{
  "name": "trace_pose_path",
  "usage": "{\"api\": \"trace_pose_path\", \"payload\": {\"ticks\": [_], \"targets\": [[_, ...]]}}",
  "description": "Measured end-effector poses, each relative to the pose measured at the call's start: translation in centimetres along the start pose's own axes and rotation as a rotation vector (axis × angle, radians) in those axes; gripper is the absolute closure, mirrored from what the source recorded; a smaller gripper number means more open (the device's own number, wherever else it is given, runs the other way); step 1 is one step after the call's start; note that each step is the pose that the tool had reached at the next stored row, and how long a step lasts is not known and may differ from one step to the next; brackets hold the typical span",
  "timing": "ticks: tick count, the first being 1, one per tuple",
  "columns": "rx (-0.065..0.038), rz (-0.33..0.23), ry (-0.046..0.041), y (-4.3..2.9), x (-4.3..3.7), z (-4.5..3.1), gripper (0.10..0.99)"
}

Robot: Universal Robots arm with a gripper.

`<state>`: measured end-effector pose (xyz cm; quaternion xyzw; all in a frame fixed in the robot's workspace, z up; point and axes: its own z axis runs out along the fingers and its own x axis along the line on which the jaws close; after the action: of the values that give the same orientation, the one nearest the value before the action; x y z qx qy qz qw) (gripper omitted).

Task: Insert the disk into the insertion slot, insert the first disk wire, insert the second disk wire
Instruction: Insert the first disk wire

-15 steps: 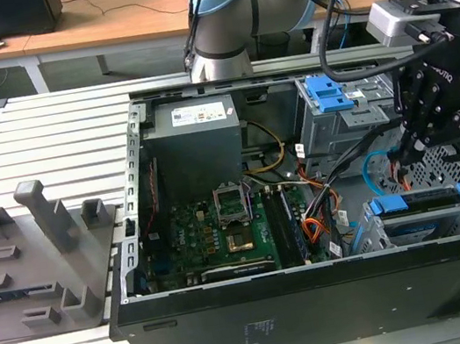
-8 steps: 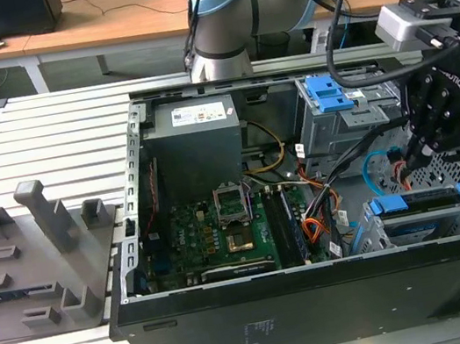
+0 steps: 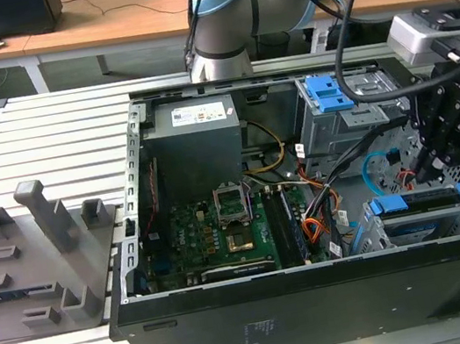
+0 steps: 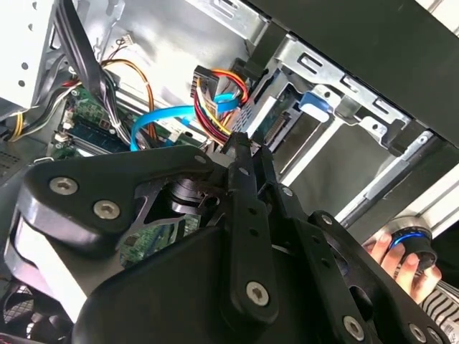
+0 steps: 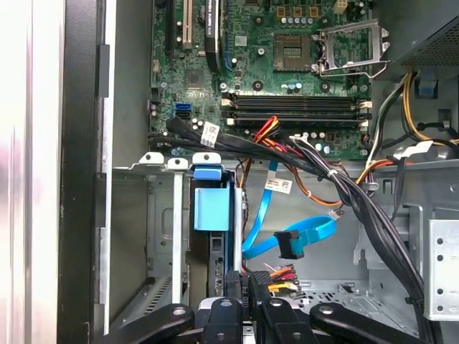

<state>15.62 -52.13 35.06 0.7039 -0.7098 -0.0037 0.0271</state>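
Right, in the exterior view the open computer case [image 3: 324, 298] lies on the slatted counter [image 3: 46, 142], and the action is all at the lower right of the frame. The disk [image 3: 396, 203] sits inside the insertion slot [image 3: 368, 238], the grey perforated cage at the case's near corner. Its bright blue carrier bar shows along the top edge and a pale silver-blue face below it. Its long axis runs along the exterior view's left-to-right line, parallel to the case's front wall. In the first wrist view the disk [image 5: 212, 209] appears edge-on, a thin slab standing between the cage walls [image 5: 154, 215], with the blue carrier tab at the end facing the motherboard [image 5: 287, 72]. The second disk wire [image 5: 301, 233] curls as a flat light-blue loop just beside the cage, and its dark plug end hangs free in the loop, not seated. The same wire arcs over the board in the second wrist view [image 4: 161, 115]. The claw [image 3: 425, 166] hangs just above the cage, and in both wrist views [image 5: 244, 281] [image 4: 244, 143] its fingers are drawn tight together. They most likely pinch something. A red-and-yellow wire bundle [image 5: 276, 272] lies right beside the tips. A person's hand [image 4: 391, 254] shows outside the case.
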Motion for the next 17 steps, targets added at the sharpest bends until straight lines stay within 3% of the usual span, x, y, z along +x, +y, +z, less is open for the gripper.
{"api": "trace_pose_path", "payload": {"ticks": [7, 17], "targets": [[0.0, 0.0, 0.0001, -0.01, 0.69, 0.02, 0.914], [0.0, 0.0, -0.0001, -0.03, 0.73, 0.54, 0.914]]}}
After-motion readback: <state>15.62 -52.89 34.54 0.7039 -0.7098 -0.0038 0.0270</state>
